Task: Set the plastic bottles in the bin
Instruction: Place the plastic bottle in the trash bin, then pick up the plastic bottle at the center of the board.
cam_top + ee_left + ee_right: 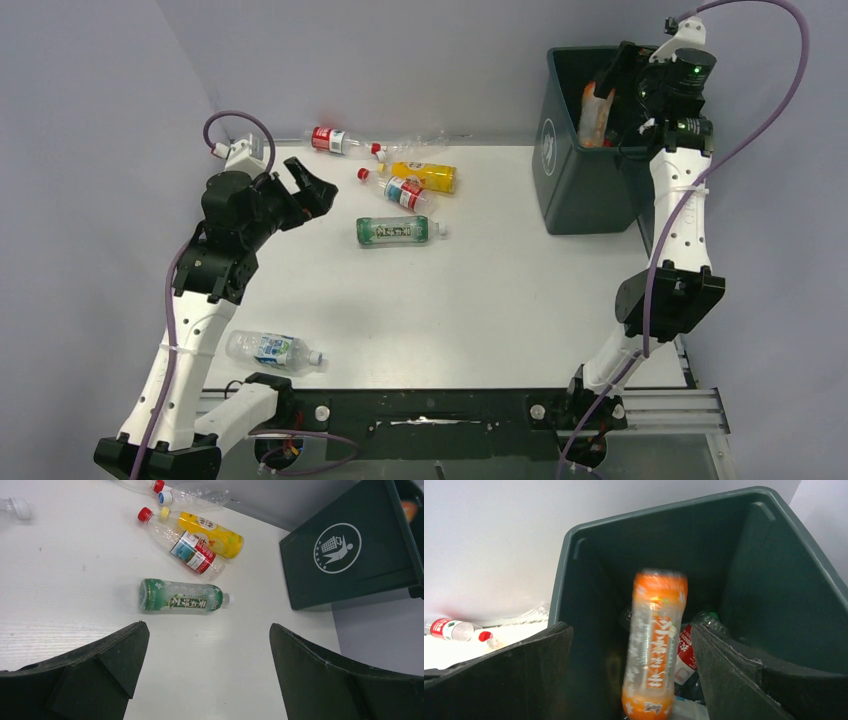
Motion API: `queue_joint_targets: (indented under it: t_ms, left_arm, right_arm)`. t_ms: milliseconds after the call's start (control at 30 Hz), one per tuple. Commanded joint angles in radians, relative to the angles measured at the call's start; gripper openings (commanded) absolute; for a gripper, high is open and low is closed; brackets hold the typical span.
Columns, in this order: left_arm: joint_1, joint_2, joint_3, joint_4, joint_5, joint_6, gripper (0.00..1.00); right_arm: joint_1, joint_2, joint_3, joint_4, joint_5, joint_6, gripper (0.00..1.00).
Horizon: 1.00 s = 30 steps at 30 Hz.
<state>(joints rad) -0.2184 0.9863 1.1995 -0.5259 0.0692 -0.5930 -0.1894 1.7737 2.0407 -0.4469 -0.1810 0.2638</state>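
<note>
White and smooth, the bench (480,300) fills most of the room. A black rail (420,410) runs along its near edge at 6 o'clock, where both arms are fixed.

Closest, at 7 o'clock, a bottle with a blue and green label (272,350) lies on its side. A bit further, at 9 o'clock, the left arm (225,240) bends over the bench. The left jaws are spread wide with nothing between them.

In the middle lies the green-label bottle (398,231), on its side, cap pointing right. Just behind it are the red-capped bottle (400,190) and the yellow bottle (430,176), lying close side by side. Further back, near the wall at 12 o'clock, lie a red-label bottle (335,140) and a clear bottle (420,146).

At 2 o'clock the dark green bin (580,190) stands on the far right corner, well apart from the loose bottles. The right arm (680,220) reaches over its rim. The right jaws are released and wide apart. An orange bottle (654,645) shows blurred between them, inside the bin's mouth, touching neither side. More bottles lie at the bottom.

Plain pale grey walls (400,60) close the room behind.
</note>
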Motion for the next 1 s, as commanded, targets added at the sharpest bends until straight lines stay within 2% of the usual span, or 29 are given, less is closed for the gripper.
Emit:
queue_joint_targets:
  t_ms: [0,167,433,733,967]
  left_arm:
    - [0.008,-0.002,0.006,0.076,0.02,-0.006,0.93]
    - [0.008,0.001,0.006,0.083,0.021,-0.01,0.93]
    - [0.008,0.002,0.005,0.083,0.016,-0.011,0.93]
    - [0.013,-0.007,-0.014,0.091,0.016,-0.014,0.93]
    - [0.014,-0.006,-0.017,0.098,0.021,-0.018,0.93]
  right_arm:
    - [0.008,-0.046,0.042,0.029,-0.035,-0.006,0.93]
    - [0.086,-0.108,0.024,0.003,-0.006,-0.049,0.95]
    - [0.34,-0.256,-0.135,-0.03,0.04,-0.128,0.95]
    - [0.589,-0.378,-0.39,-0.024,-0.082,-0.116,0.95]
    - [0.757,-0.404,-0.562,0.067,-0.187,-0.059,0.95]
